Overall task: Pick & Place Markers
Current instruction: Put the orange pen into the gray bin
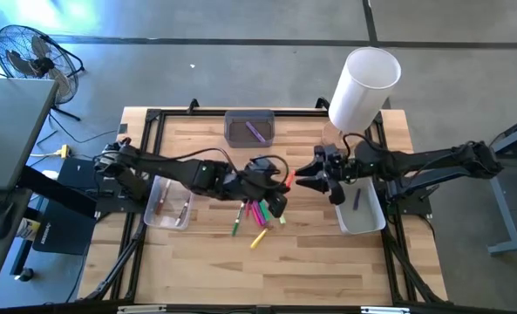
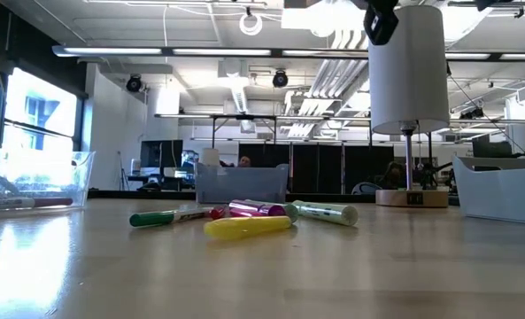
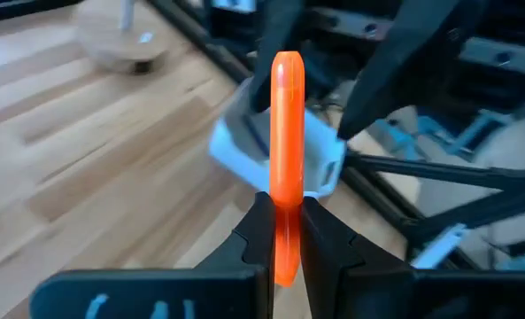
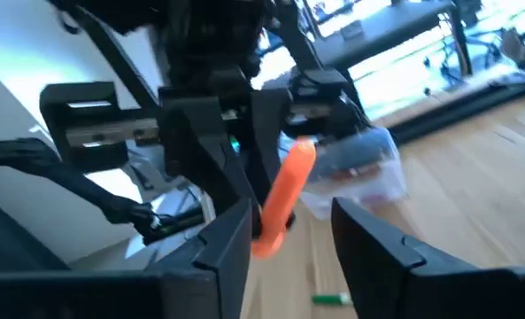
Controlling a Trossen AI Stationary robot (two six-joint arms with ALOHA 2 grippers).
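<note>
Orange marker [image 3: 287, 159] stands pinched between the closed fingers of the left gripper [image 1: 284, 181] above table centre, with the right gripper [image 1: 303, 178] spread wide just at its 3 o'clock, apparently ready to receive it. A handover could fail if the left releases before the right closes, dropping the marker onto the loose markers [image 1: 256, 215] lying at 6 o'clock of the grippers; misaligned jaws could also knock it askew.

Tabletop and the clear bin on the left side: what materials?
The tabletop looks like light butcher-block wood: joined strips with visible grain, and a slight sheen in the low view. The clear rectangular bin is probably rigid plastic, since the wood and the markers inside show through its transparent walls.
</note>
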